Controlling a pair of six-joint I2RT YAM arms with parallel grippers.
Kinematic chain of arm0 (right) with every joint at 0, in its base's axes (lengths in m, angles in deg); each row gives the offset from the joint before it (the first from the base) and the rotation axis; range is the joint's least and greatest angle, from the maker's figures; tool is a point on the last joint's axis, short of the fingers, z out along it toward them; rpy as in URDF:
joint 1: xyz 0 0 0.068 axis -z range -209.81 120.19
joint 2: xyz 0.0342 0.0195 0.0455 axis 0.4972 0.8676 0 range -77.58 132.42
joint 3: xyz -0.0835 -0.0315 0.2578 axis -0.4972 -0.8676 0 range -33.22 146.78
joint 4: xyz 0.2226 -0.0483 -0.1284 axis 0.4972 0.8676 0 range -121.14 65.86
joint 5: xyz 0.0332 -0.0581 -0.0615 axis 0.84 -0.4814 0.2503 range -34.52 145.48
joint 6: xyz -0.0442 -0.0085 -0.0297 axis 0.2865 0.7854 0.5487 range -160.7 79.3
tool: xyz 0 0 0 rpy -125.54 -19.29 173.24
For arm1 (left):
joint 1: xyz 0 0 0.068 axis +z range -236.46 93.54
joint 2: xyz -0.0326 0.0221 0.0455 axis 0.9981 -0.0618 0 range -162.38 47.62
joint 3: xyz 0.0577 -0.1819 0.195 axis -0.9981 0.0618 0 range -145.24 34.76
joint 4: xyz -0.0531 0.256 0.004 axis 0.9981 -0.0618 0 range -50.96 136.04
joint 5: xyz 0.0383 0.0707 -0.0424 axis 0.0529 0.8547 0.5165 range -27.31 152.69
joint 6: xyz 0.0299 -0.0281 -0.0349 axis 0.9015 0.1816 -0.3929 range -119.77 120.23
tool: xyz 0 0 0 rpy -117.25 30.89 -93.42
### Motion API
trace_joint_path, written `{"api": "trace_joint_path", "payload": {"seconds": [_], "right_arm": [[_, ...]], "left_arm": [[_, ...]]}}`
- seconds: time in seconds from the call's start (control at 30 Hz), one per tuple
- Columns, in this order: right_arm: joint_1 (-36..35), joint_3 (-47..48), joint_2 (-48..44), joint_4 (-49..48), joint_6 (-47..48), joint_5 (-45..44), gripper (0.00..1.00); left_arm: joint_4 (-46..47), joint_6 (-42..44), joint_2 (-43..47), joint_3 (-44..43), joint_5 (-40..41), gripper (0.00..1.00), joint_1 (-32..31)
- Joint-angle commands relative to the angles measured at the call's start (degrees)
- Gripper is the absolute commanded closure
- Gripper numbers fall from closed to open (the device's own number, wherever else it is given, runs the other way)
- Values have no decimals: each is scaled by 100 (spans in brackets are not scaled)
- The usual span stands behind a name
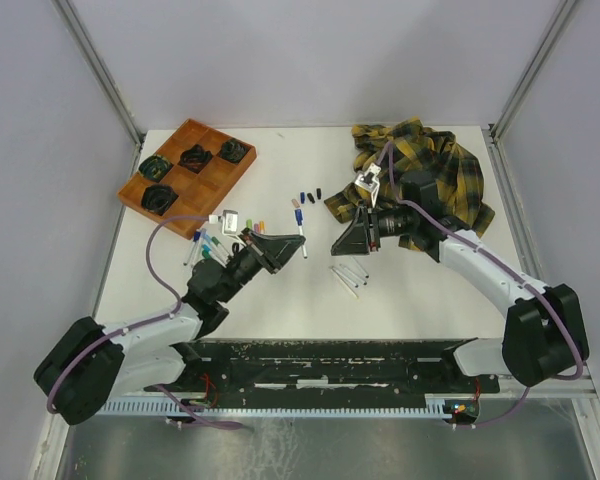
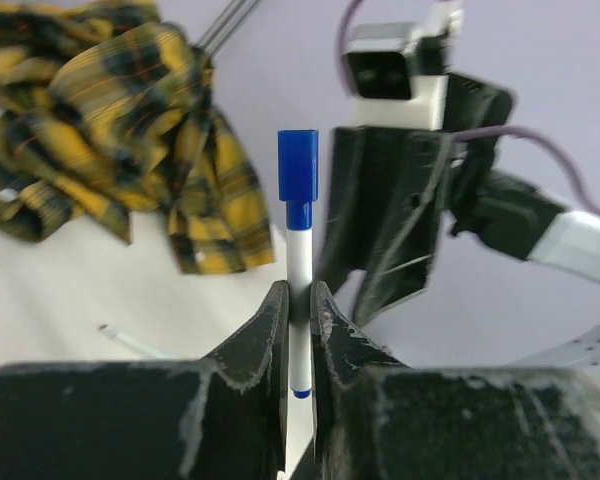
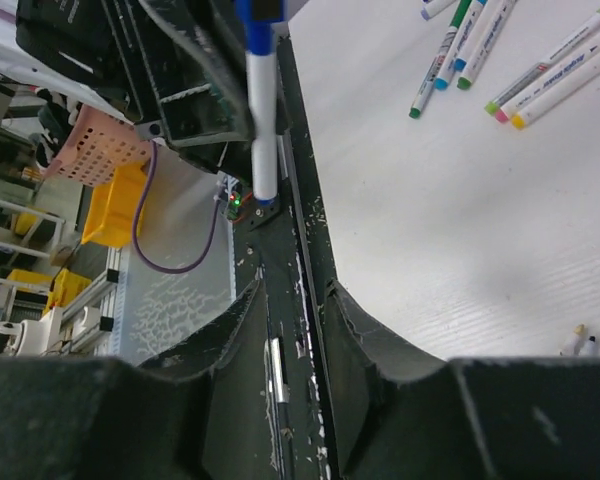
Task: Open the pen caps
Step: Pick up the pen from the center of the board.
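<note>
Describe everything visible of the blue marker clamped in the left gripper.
The blue marker is a slim white plastic barrel with a stubby blue cap seated on its far end. Below the cap is a narrower blue collar, and at the near end a small blue plug. The left gripper pinches the barrel between both fingers, cap pointing away from the wrist. The open right gripper faces it and does not appear to touch it.

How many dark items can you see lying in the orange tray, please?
4, all in the orange tray: one dark item at its right end, one mid-tray, one at the left, one near-left. None appears hidden.
</note>
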Motion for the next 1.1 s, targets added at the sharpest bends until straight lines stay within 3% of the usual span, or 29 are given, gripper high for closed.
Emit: {"api": "trace_joint_path", "payload": {"seconds": [0.0, 0.2, 0.5, 0.63, 0.77, 0.83, 1.07], "right_arm": [[21, -315, -122, -2225, -1530, 331, 61], [-178, -710, -118, -3858, -2546, 286, 53], [-494, -749, -67, -4256, -2766, 355, 50], [-586, -753, -32, -4162, -2677, 336, 50], [-710, -528, -9, -2973, -1888, 206, 51], [-764, -497, 9, -2822, -1796, 173, 52], [-821, -446, 20, -2587, -1679, 117, 64]], "left_arm": [[1462, -255, 83, 92, 746, 97, -476], [2137, -54, -207, 115, 1276, 97, -928], [2321, 85, -611, -82, 1363, 97, -1207], [2331, 158, -677, -119, 1399, 97, -1296], [2348, 212, -714, -139, 1434, 97, -1346], [2351, 246, -724, -139, 1458, 97, -1355], [2238, 359, -737, -147, 1513, 97, -1396]]}}
